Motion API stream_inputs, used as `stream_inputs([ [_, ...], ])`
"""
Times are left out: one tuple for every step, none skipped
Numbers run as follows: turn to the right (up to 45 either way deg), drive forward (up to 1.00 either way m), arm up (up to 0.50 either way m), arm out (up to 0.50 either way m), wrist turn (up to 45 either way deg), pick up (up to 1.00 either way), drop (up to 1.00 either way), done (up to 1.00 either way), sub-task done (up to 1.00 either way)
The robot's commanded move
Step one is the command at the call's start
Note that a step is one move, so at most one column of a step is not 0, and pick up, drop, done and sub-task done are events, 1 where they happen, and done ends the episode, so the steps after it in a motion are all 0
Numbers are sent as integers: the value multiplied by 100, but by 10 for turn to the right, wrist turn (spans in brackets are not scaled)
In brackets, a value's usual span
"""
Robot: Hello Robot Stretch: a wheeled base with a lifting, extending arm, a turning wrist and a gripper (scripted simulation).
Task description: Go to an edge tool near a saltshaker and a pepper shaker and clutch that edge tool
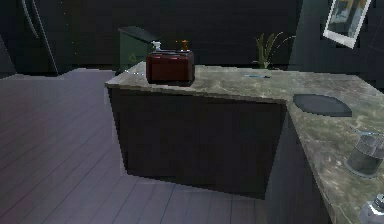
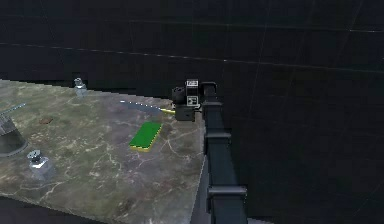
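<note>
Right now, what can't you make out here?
Arm side view: whether the hand holds anything; a thin pale sliver on the counter lies at its far end, too thin to name.
Arm side view: two small capped jars, too small to tell salt from pepper.
Arm side view: grey object, cut off by the left edge.
Forward view: metallic vessel, cut off by the right edge.
</note>
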Motion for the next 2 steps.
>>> stream_inputs([
  [0,0,10,0,0,0,0,0,0],
  [0,0,0,0,0,0,0,100,0],
])
